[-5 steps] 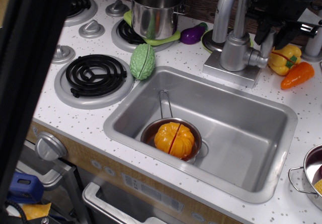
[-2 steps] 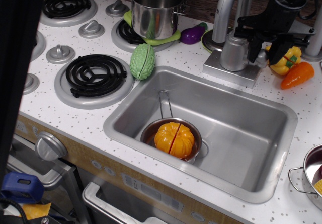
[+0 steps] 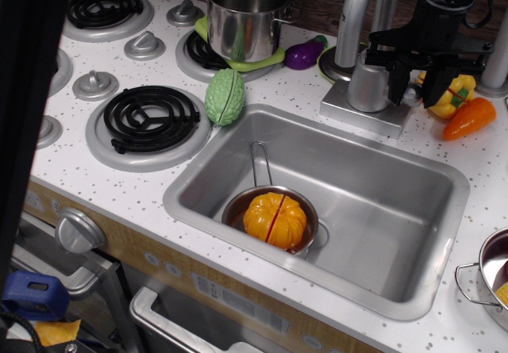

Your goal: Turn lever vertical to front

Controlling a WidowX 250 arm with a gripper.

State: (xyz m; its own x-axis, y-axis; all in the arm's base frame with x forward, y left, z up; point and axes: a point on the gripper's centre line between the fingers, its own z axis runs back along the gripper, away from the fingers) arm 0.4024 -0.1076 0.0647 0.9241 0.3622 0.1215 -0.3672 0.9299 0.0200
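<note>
Observation.image: end effector point(image 3: 413, 86) fingers spread, straddling lever point(image 3: 411, 93) beside faucet body point(image 3: 368, 82).

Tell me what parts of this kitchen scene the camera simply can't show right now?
- The lever: hidden behind the gripper beside the faucet body; whether the fingers grip it is unclear.
- Faucet spout: top cut off by the upper edge.
- Pot at right: cut by the frame edge.
- Left side: blocked by a dark blurred shape.

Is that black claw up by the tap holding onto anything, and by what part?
The claw straddles the lever beside the faucet, one finger either side. Whether it actually grips it cannot be told.
</note>
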